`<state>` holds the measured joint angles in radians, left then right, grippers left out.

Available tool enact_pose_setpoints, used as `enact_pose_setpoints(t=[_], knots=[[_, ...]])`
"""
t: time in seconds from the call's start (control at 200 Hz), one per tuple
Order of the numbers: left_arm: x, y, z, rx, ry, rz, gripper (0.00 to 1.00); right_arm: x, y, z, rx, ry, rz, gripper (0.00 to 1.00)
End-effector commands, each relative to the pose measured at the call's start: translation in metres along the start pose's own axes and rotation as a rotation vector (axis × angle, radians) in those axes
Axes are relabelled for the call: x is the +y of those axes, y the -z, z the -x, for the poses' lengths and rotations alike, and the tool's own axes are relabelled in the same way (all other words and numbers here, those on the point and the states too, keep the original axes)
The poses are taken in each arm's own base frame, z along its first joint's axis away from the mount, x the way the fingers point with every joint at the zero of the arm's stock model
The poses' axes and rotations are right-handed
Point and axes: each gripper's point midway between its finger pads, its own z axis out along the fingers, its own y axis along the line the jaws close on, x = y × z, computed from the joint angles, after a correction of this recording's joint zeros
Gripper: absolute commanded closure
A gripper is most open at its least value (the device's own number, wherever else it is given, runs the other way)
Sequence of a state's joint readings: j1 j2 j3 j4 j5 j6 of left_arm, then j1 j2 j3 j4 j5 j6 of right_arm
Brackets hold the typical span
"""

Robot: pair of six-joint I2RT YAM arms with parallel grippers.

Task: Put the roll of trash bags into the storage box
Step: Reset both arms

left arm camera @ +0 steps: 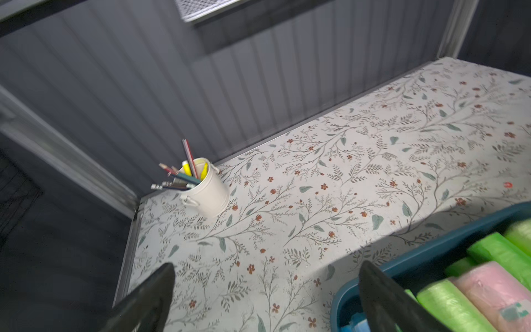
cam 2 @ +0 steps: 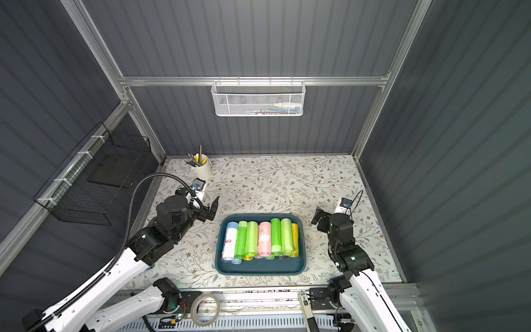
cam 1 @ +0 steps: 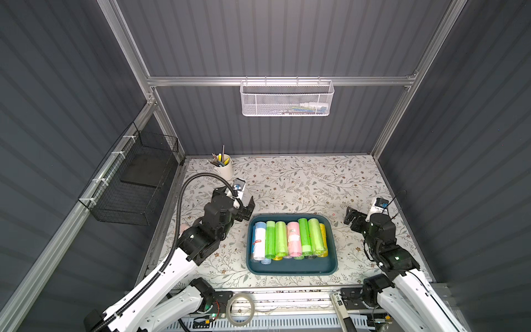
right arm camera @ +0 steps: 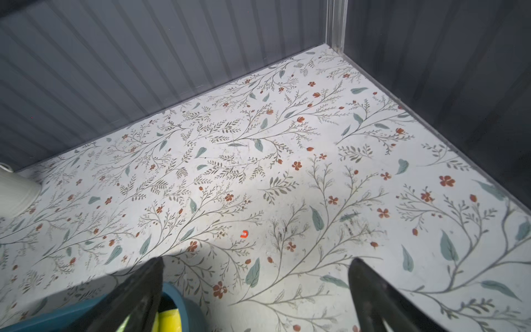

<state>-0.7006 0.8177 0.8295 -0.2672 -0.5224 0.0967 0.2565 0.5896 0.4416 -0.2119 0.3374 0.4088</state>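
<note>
The dark teal storage box (cam 1: 290, 270) (cam 2: 258, 269) lies in the middle of the floral table. Several rolls of trash bags lie in it side by side: white-blue, green, pink (cam 1: 293, 238) and yellow. My left gripper (cam 1: 246, 209) (cam 2: 211, 209) hangs open just off the box's far left corner, holding nothing. In the left wrist view its fingers (left arm camera: 265, 277) frame bare table, with the box rim (left arm camera: 431, 247) and the pink roll (left arm camera: 494, 290) to one side. My right gripper (cam 1: 352, 219) (cam 2: 318, 220) stands open and empty past the far right corner. In the right wrist view (right arm camera: 257, 267) the box rim (right arm camera: 179, 294) and a yellow roll (right arm camera: 169, 322) show.
A cream cup of pencils (cam 1: 224, 170) stands at the back left. A white mesh basket (cam 1: 287, 99) hangs on the back wall and a black wire basket (cam 1: 132, 184) on the left wall. A tape ring (cam 1: 240, 309) lies on the front rail. A pale pinkish thing (cam 1: 184, 228) peeks out beside the left arm.
</note>
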Motion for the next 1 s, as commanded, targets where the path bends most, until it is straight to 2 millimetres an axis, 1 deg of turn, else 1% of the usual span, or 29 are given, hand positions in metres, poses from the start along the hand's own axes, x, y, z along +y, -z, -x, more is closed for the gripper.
enact_pose_setpoints(t=[0.0,0.035,0.1,0.155,0.2,0.23,0.31,0.37,0.4,0.475,0.545,0.665,0.68,0.685,0.69,0.775,0.87,0.91,0.936,0.966,0.996], knots=[[0.039,0.008,-0.045,0.064,0.109,0.247,0.0,-0.002,-0.007,0.012,-0.097,0.09,-0.019,0.01],[0.046,0.008,-0.059,0.08,0.107,0.302,0.0,-0.003,-0.01,0.008,-0.109,0.11,-0.018,0.01],[0.05,0.003,-0.09,0.11,0.094,0.375,0.0,-0.008,-0.014,0.002,-0.149,0.117,-0.03,0.01],[0.052,-0.002,-0.111,0.118,0.084,0.427,0.0,-0.011,-0.012,0.006,-0.169,0.14,-0.046,0.01],[0.054,-0.007,-0.125,0.125,0.088,0.465,0.0,-0.011,-0.013,0.009,-0.212,0.171,-0.048,0.01],[0.056,-0.01,-0.133,0.131,0.09,0.485,0.0,-0.011,-0.015,0.008,-0.237,0.204,-0.047,0.01],[0.059,-0.025,-0.158,0.165,0.112,0.497,0.0,-0.017,-0.022,0.002,-0.308,0.263,-0.071,0.01],[0.062,-0.041,-0.178,0.206,0.15,0.472,0.0,-0.026,-0.031,-0.01,-0.296,0.276,-0.101,0.01],[0.066,-0.047,-0.188,0.231,0.168,0.467,0.0,-0.029,-0.034,-0.01,-0.293,0.281,-0.119,0.01],[0.071,-0.06,-0.208,0.292,0.192,0.457,0.0,-0.016,-0.045,-0.016,-0.219,0.333,-0.069,0.01],[0.078,-0.071,-0.215,0.334,0.208,0.446,0.0,-0.007,-0.054,-0.014,-0.219,0.369,-0.037,0.01],[0.087,-0.091,-0.21,0.285,0.183,0.439,0.0,0.001,-0.072,-0.007,-0.236,0.428,-0.043,0.01],[0.088,-0.094,-0.208,0.275,0.182,0.436,0.0,0.003,-0.073,-0.003,-0.251,0.433,-0.043,0.01],[0.088,-0.095,-0.208,0.273,0.181,0.436,0.0,0.003,-0.075,-0.005,-0.243,0.438,-0.044,0.01],[0.088,-0.096,-0.208,0.271,0.181,0.432,0.0,0.003,-0.077,-0.007,-0.235,0.442,-0.046,0.01],[0.087,-0.114,-0.204,0.247,0.168,0.393,0.0,0.009,-0.09,-0.001,-0.259,0.467,-0.05,0.01],[0.084,-0.131,-0.199,0.214,0.147,0.348,0.0,0.018,-0.098,0.005,-0.297,0.475,-0.018,0.01],[0.086,-0.135,-0.195,0.185,0.147,0.343,0.0,0.016,-0.103,0.001,-0.288,0.447,-0.005,0.01],[0.086,-0.136,-0.194,0.172,0.148,0.337,0.0,0.017,-0.105,0.004,-0.305,0.442,0.005,0.01],[0.087,-0.137,-0.193,0.148,0.152,0.33,0.0,0.008,-0.106,0.006,-0.315,0.421,-0.043,0.01],[0.086,-0.138,-0.19,0.113,0.159,0.314,0.0,0.003,-0.107,0.006,-0.308,0.398,-0.052,0.01]])
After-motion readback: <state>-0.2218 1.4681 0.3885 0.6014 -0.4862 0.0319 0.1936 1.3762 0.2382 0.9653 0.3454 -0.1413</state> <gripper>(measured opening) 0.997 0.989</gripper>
